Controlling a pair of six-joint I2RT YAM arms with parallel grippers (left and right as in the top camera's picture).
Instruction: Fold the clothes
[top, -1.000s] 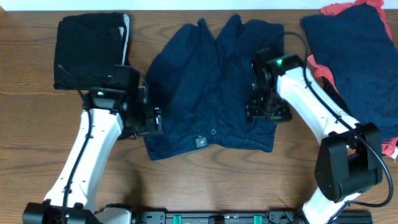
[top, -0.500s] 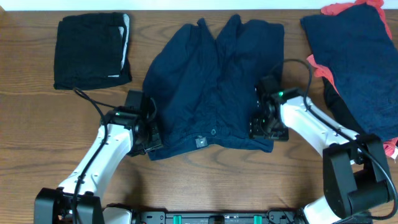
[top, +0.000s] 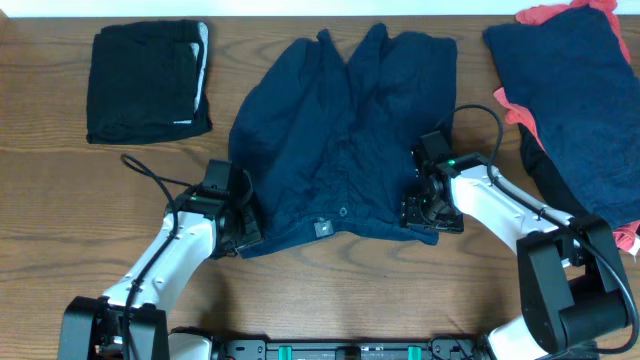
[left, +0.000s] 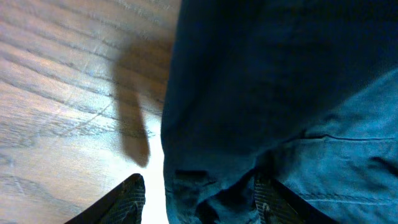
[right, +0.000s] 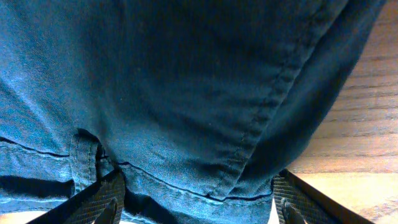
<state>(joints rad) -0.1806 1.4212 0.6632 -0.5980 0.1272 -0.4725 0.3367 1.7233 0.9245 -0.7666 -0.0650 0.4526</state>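
Dark navy shorts lie spread flat in the middle of the table, waistband towards the front edge. My left gripper sits at the waistband's left corner. In the left wrist view its jaws are open, with the fabric corner between them and a gap beside the left finger. My right gripper is at the waistband's right corner. There its jaws stand wide open astride the hem.
A folded black garment with a pale stripe lies at the back left. At the back right, another navy piece lies over coral-red cloth. A cable trails beside the left arm. Bare wood shows along the front edge.
Both grippers came down and towards the front, from the shorts' sides to the waistband corners. The left jaws narrowed around the fabric corner.
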